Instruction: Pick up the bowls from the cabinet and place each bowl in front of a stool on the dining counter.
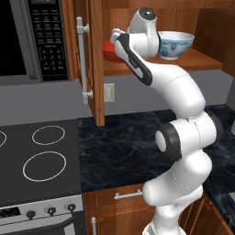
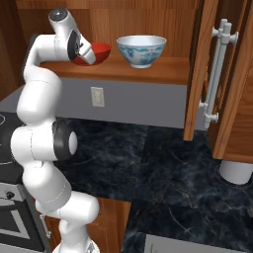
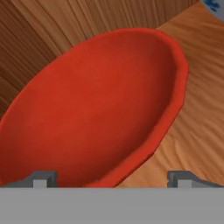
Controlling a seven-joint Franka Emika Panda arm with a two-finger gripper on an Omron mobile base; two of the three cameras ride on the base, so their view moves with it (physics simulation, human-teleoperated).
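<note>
Arm is reaching up into the open cabinet (image 2: 148, 69), upper middle of both base views. Cabinet door (image 1: 97, 64) is hanging open with its long vertical silver handle (image 1: 81, 59); a second door with handle (image 2: 217, 74) is showing at right in the right base view. Red bowl (image 3: 96, 109) is sitting upright on the wooden shelf (image 3: 197, 122), rim up, round so no long axis; it is lying at upper left in the right base view, partly hidden behind the hand. Patterned bowl (image 2: 141, 50) is standing upright just beside it on the same shelf, apart from it. Tool (image 3: 113, 179) is hanging wide apart right at the red bowl's near rim, fingertips (image 3: 41, 179) either side of it, not clamping anything. Below: black marble counter (image 2: 163, 163), wall outlet (image 2: 97, 96), stovetop (image 1: 41, 156) at lower left and microwave (image 1: 32, 36) at upper left of the left base view.
</note>
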